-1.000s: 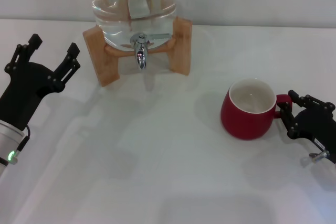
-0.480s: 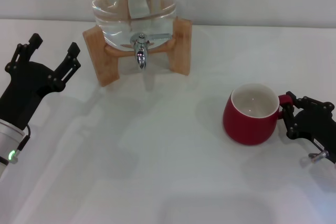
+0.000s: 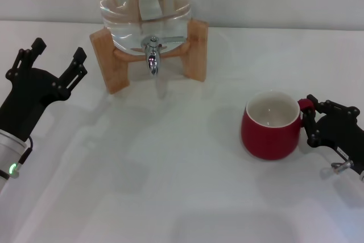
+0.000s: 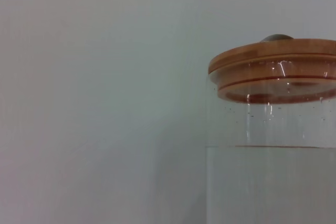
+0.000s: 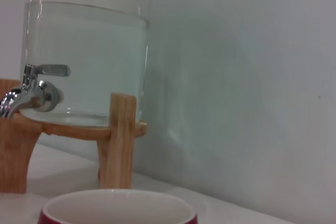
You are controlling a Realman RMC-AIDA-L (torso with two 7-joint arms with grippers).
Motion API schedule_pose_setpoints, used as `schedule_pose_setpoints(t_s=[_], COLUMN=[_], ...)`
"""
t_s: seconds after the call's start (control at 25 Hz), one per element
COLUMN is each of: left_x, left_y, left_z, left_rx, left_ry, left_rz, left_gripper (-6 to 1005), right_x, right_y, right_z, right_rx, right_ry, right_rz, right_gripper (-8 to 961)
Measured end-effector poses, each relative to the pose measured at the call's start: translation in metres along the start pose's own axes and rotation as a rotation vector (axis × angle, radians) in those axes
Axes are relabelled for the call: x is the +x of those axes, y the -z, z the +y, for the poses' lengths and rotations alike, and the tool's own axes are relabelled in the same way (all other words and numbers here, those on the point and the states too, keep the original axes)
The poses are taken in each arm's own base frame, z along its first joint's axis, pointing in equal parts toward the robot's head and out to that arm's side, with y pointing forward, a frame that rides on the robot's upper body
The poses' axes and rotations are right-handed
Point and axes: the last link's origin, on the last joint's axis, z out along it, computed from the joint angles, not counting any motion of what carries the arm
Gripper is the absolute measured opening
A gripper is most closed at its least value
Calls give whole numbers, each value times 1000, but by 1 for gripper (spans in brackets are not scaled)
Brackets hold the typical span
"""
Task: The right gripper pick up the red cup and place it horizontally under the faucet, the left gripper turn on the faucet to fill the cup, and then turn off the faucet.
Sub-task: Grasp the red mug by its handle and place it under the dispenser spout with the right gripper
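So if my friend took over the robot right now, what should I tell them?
Right gripper: fingers closed on the handle of the red cup, which is upright, empty, and well to the right of the faucet.
Left gripper: open, idle at the table's left side, away from the faucet.
Done: cup grasped.
Left: put the cup under the faucet spout, have the left gripper turn the lever on, fill the cup, then turn it off. No water is running.

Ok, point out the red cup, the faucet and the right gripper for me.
red cup point(image 3: 271, 136), head view, on its outer red wall.
faucet point(image 3: 152, 55), head view, on the chrome spout.
right gripper point(image 3: 310, 119), head view, between its fingertips at the cup's handle.
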Motion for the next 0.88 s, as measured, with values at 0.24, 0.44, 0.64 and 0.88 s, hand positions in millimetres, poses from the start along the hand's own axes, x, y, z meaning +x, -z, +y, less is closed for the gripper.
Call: schedule_pose_setpoints(t_s=[0.24, 0.44, 0.64, 0.88], left_x=[0, -1, -1, 0], left_y=[0, 0, -1, -1], left_z=[-1, -1, -2, -4], left_rx=[1, 4, 6, 12], left_ry=[0, -1, -5, -6], left_rz=[0, -5, -9, -6], left_gripper=[891, 891, 891, 891], right_x=[-5, -9, -13, -18], right_y=[-7, -16, -32, -48], right_z=[4, 7, 12, 18], right_rx=[-17, -34, -62, -89], right_ry=[-6, -8, -2, 5], right_rz=[-13, -13, 9, 28], right_gripper=[113, 113, 113, 114])
